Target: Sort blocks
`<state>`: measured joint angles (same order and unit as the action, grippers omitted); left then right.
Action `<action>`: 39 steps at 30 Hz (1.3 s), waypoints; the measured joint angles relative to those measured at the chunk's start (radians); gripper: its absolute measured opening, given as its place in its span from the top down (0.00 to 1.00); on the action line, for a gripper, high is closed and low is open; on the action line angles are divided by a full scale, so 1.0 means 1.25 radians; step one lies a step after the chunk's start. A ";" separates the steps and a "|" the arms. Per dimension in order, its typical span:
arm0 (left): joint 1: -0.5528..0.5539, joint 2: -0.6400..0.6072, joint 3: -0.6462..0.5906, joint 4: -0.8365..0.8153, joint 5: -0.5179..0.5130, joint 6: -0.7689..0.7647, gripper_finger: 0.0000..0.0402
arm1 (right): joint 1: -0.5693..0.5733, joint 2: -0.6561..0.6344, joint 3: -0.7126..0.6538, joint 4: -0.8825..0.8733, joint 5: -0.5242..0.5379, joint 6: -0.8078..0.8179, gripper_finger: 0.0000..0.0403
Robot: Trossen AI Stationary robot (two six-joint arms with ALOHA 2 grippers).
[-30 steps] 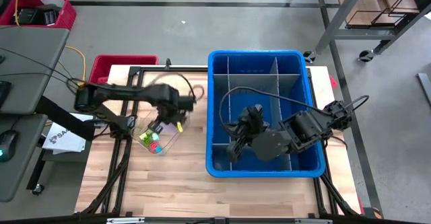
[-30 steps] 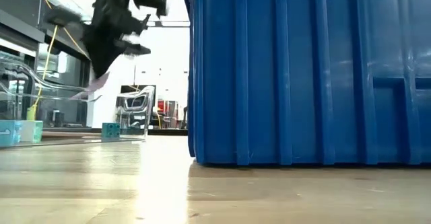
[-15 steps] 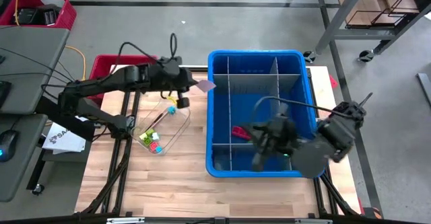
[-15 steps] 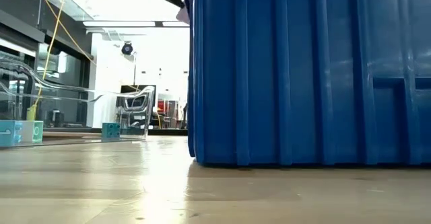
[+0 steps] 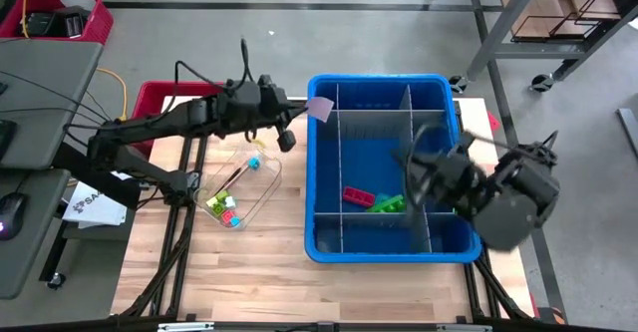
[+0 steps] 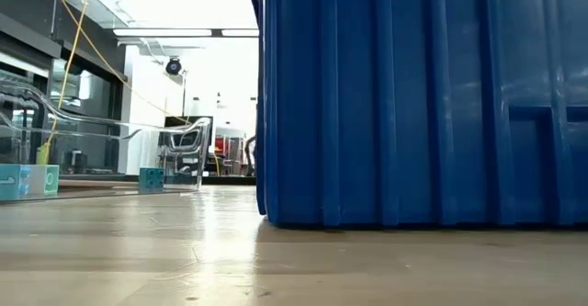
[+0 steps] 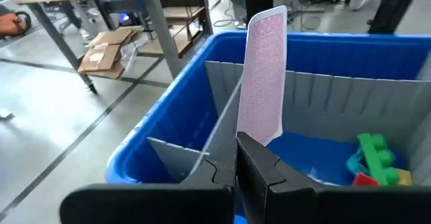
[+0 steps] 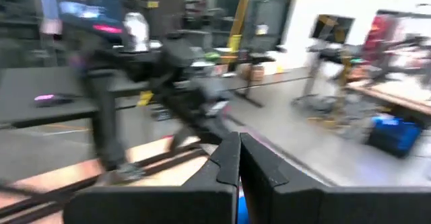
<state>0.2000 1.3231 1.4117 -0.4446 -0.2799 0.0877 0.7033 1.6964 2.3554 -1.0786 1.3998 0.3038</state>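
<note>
Left gripper sits upper middle of the high view, at the blue bin's top-left corner, jaws pinching a thin pink plate. Right gripper hangs over the bin's right side, jaws pressed together, empty. Blocks lie in the bin's center, more in the clear tray left of it on the bench.

Grey dividers partitioning blue bin

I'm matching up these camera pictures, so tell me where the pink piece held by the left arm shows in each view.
High view: pink piece at the blue bin's upper-left corner.
Low view: not in it.
Left wrist view: upright, clamped in the left end effector.
Right wrist view: not in it.
Shared landmark: the blue bin's rim.
</note>
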 joint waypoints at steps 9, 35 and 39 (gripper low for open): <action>0.215 0.007 0.000 0.118 0.224 0.049 1.00 | -0.184 -0.114 0.000 -0.151 -0.002 0.008 1.00; 0.198 0.225 0.000 -0.061 0.512 0.095 1.00 | -0.405 -0.196 -0.013 -0.327 -0.291 0.191 1.00; 0.146 0.226 -0.001 -0.133 0.340 0.131 1.00 | -0.404 -0.191 -0.012 -0.327 -0.389 0.170 1.00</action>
<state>0.3830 1.6053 1.4100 -0.6110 0.1455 0.2513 0.1986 1.4582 2.3398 -1.4875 0.9133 0.5161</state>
